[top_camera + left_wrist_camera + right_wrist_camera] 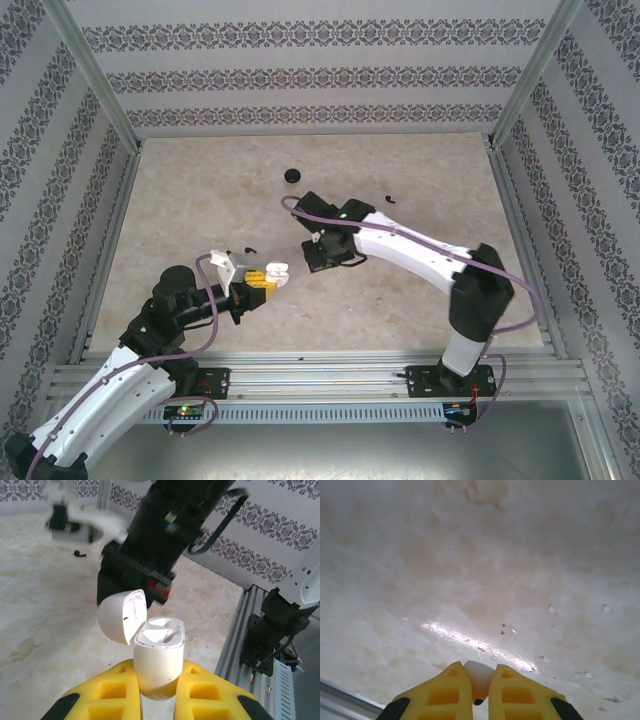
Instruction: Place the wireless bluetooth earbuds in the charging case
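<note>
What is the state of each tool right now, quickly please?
Left tool: closed on the charging case, its lid open.
Right tool: closed on a small white earbud.

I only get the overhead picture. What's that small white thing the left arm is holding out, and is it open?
Observer: The left wrist camera shows the charging case pinched upright in the left gripper, its lid swung open to one side.
Operator: Is anything inside it?
Observer: From that camera the inside looks plain white, and I see no earbud seated in it.
Operator: Is the right arm carrying something?
Observer: Yes. The right wrist camera shows the right gripper shut on a small white piece, apparently the white earbud, with the marbled table beyond it.
</note>
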`<action>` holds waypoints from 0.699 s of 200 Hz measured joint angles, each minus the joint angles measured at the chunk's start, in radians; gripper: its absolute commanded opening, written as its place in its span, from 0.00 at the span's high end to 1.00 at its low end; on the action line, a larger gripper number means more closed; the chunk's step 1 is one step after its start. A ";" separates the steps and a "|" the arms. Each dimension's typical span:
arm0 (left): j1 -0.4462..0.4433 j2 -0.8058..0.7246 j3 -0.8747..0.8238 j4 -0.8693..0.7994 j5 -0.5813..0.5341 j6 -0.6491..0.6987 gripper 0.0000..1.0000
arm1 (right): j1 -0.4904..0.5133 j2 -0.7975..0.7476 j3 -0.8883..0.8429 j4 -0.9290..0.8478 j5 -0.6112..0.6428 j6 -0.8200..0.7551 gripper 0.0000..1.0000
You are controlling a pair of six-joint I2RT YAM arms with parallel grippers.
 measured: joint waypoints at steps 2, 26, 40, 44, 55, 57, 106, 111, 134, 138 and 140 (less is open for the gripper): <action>0.000 0.001 0.000 0.003 0.000 0.000 1.00 | 0.000 -0.011 -0.002 0.006 0.003 -0.001 0.96; 0.000 0.027 0.000 0.060 0.015 -0.010 1.00 | 0.000 -0.168 -0.042 0.075 0.021 -0.015 0.98; 0.000 0.048 0.000 0.093 0.023 -0.020 1.00 | 0.000 -0.270 -0.087 0.143 0.023 -0.019 0.98; 0.000 0.054 0.000 0.101 0.023 -0.023 1.00 | 0.000 -0.301 -0.105 0.165 0.021 -0.019 0.98; 0.000 0.075 0.000 0.135 0.026 -0.036 1.00 | 0.000 -0.377 -0.145 0.220 0.021 -0.022 0.98; 0.000 0.079 0.000 0.141 0.026 -0.039 1.00 | 0.000 -0.390 -0.153 0.232 0.019 -0.022 0.98; 0.000 0.175 -0.002 0.319 0.034 -0.111 1.00 | 0.027 -0.558 -0.257 0.458 -0.029 -0.060 0.98; 0.000 0.182 -0.002 0.330 0.034 -0.115 1.00 | 0.035 -0.559 -0.260 0.473 -0.035 -0.067 0.98; 0.000 0.204 -0.002 0.378 0.041 -0.129 1.00 | 0.082 -0.551 -0.264 0.531 -0.059 -0.105 0.97; 0.000 0.206 -0.002 0.383 0.042 -0.130 1.00 | 0.088 -0.549 -0.264 0.539 -0.062 -0.111 0.97; 0.000 0.208 -0.002 0.386 0.044 -0.131 1.00 | 0.092 -0.547 -0.264 0.545 -0.065 -0.114 0.97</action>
